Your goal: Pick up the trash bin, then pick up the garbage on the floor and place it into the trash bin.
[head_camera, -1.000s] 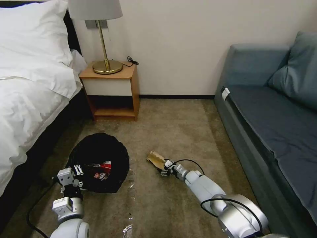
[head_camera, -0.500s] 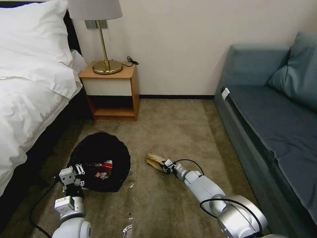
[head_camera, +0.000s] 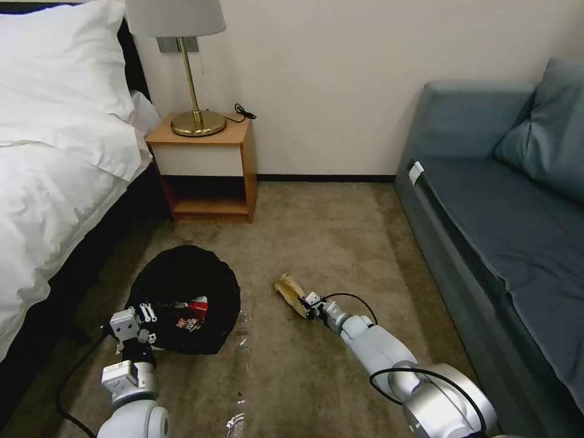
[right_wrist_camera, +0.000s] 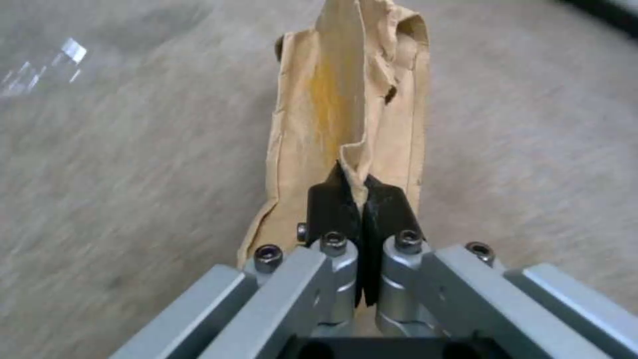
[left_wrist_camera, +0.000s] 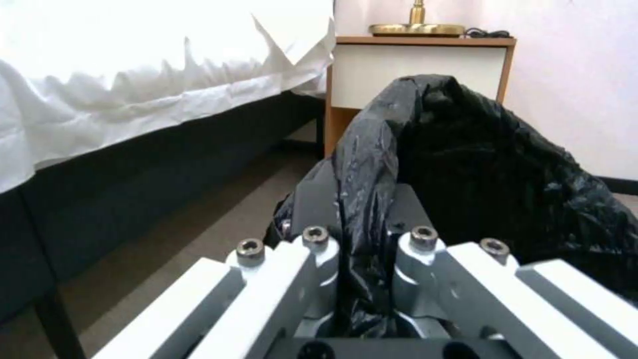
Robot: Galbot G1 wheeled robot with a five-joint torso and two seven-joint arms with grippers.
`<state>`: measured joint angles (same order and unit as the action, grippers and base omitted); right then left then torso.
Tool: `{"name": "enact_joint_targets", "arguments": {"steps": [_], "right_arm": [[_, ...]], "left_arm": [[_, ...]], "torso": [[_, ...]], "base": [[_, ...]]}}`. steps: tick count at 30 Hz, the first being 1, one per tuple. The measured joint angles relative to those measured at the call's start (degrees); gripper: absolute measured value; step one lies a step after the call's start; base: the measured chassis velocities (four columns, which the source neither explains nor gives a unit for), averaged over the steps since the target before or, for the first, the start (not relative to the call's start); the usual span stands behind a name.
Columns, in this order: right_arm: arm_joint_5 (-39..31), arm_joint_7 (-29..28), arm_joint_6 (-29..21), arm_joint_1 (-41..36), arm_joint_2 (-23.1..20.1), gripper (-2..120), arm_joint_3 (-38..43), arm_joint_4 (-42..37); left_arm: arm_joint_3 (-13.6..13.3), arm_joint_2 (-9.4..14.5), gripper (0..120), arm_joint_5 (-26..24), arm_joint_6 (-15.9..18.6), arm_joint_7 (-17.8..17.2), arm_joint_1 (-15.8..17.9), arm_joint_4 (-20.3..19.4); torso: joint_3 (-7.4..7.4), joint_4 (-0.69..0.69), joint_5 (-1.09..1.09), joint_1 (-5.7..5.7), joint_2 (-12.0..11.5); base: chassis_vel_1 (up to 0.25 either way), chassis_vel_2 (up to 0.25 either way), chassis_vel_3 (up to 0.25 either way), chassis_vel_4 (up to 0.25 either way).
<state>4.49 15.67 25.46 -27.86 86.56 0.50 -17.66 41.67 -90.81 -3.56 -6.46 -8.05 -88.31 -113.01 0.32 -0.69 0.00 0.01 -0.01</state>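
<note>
Carpet [head_camera: 340, 237]; bed [head_camera: 55, 182] beside trash bin [head_camera: 182, 274]

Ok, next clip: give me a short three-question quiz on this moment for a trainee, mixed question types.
1. True or false: the right gripper is shut on the tan cardboard scrap.
2. What is the left gripper clamped on?
A. the bed sheet
B. the black bag liner at the rim of the trash bin
C. the lamp base
3. Fill in: in the head view, a red-and-white packet lies inside the ____.

Key:
1. True; the fingers pinch a fold of the scrap above the carpet.
2. B; the black bag liner runs between the closed fingers, and the trash bin stands beside the bed.
3. trash bin.
</note>
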Motion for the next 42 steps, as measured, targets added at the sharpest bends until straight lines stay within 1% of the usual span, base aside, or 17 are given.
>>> {"name": "enact_joint_targets", "arguments": {"steps": [1, 3, 4, 5, 6, 9, 11, 13, 15, 18, 21, 22, 23, 26, 31, 36, 42], "right_arm": [[0.00, 0.00, 0.00, 0.00, 0.00, 0, 0.00, 0.00], [-0.88, -1.27, 1.34, -0.97, -1.52, 0, 2.02, -4.49], [-0.88, -1.27, 1.34, -0.97, -1.52, 0, 2.02, -4.49], [-1.97, -2.10, 2.40, -1.71, -2.26, 0, 2.97, -7.96], [-1.97, -2.10, 2.40, -1.71, -2.26, 0, 2.97, -7.96], [-3.42, -4.00, 7.26, -2.67, -2.41, 0, 5.00, -13.59], [-3.17, -4.53, 8.60, -2.67, -1.93, 0, 5.95, -14.81], [-3.11, -4.91, 9.27, -2.68, -1.60, 0, 6.44, -15.74], [-4.78, -6.01, 10.09, -3.75, -1.30, 0, 6.49, -21.48], [-5.31, -6.35, 10.11, -4.44, -1.50, 0, 5.91, -24.11], [-6.05, -7.01, 11.02, -6.91, -1.91, 0, 3.30, -32.61], [-6.05, -7.01, 11.02, -6.91, -1.91, 0, 3.30, -32.61], [-6.53, -7.40, 11.06, -8.09, -2.19, 0, 1.64, -36.09], [-6.80, -7.70, 11.06, -8.91, -2.44, 0, 0.39, -38.25], [-6.98, -9.68, 10.56, -12.43, -3.41, 0, -6.28, -46.62], [-6.18, -10.44, 10.39, -14.20, -3.36, 0, -10.85, -49.40], [-5.34, -10.53, 10.65, -15.75, -3.12, 0, -12.90, -49.97]], "left_arm": [[0.00, 0.00, 5, 0.00, 0.00, 0.00, 0.00, 0.00], [-0.24, -0.04, 5, 0.14, 0.12, -0.13, 0.46, 0.72], [-0.24, -0.04, 5, 0.14, 0.12, -0.13, 0.46, 0.72], [-0.43, -0.07, 5, 0.12, 0.17, -0.16, 0.62, 1.01], [-0.43, -0.07, 5, 0.12, 0.17, -0.16, 0.62, 1.01], [-0.61, -0.11, 5, 0.11, 0.41, -0.33, 1.32, 1.79], [-0.68, -0.12, 5, 0.11, 0.52, -0.38, 1.52, 1.95], [-0.74, -0.12, 5, 0.11, 0.59, -0.38, 1.65, 2.05], [-0.74, -0.10, 5, 0.00, 0.72, -0.44, 1.99, 2.53], [-0.72, -0.09, 5, -0.04, 0.75, -0.45, 2.10, 2.78], [-0.52, -0.04, 5, -0.26, 0.80, -0.49, 2.37, 3.60], [-0.52, -0.04, 5, -0.26, 0.80, -0.49, 2.37, 3.60], [-0.43, -0.02, 5, -0.35, 0.81, -0.52, 2.51, 3.85], [-0.40, -0.01, 5, -0.41, 0.81, -0.52, 2.60, 3.99], [-0.48, -0.29, 5, -0.75, 0.87, -0.55, 3.04, 4.23], [-0.94, -0.82, 5, -0.68, 1.00, -0.63, 3.48, 4.25], [-1.12, -0.99, 5, -0.69, 1.10, -0.71, 3.77, 4.26]], "torso": [[0.00, 0.00, 0.00, 0.00, 0.00], [0.01, -0.02, -0.01, 0.00, 0.00], [0.01, -0.02, -0.01, 0.00, 0.00], [0.00, -0.01, -0.01, 0.00, 0.00], [0.00, -0.01, -0.01, 0.00, 0.00], [0.00, -0.01, -0.01, 0.00, 0.00], [0.00, -0.01, -0.02, 0.00, 0.00], [0.00, -0.01, -0.01, 0.00, 0.00], [0.00, 0.01, -0.02, 0.00, 0.00], [0.00, 0.00, -0.01, 0.00, 0.00], [0.00, 0.00, -0.01, 0.00, 0.00], [0.00, 0.00, -0.01, 0.00, 0.00], [0.00, 0.00, -0.02, 0.00, 0.00], [0.00, 0.00, -0.02, 0.00, 0.00], [0.00, 0.00, -0.01, 0.00, 0.01], [0.00, 0.00, -0.02, 0.00, 0.01], [0.00, 0.00, -0.02, 0.00, 0.01]], "base": [[0.000, 0.000, 0.000, 0.000], [0.000, 0.000, 0.000, 0.000], [0.000, 0.000, 0.000, 0.000], [0.000, 0.000, 0.000, 0.000], [0.000, 0.000, 0.000, 0.000], [0.000, 0.000, 0.000, 0.000], [0.000, 0.000, 0.000, 0.000], [0.000, 0.000, 0.000, 0.000], [0.000, 0.000, 0.000, 0.000], [0.000, 0.000, 0.000, 0.000], [0.000, 0.000, 0.000, 0.000], [0.000, 0.000, 0.000, 0.000], [0.000, 0.000, 0.000, 0.000], [0.000, 0.000, 0.000, 0.000], [0.000, 0.000, 0.000, 0.000], [0.000, 0.000, 0.000, 0.000], [0.000, 0.000, 0.000, 0.000]]}}
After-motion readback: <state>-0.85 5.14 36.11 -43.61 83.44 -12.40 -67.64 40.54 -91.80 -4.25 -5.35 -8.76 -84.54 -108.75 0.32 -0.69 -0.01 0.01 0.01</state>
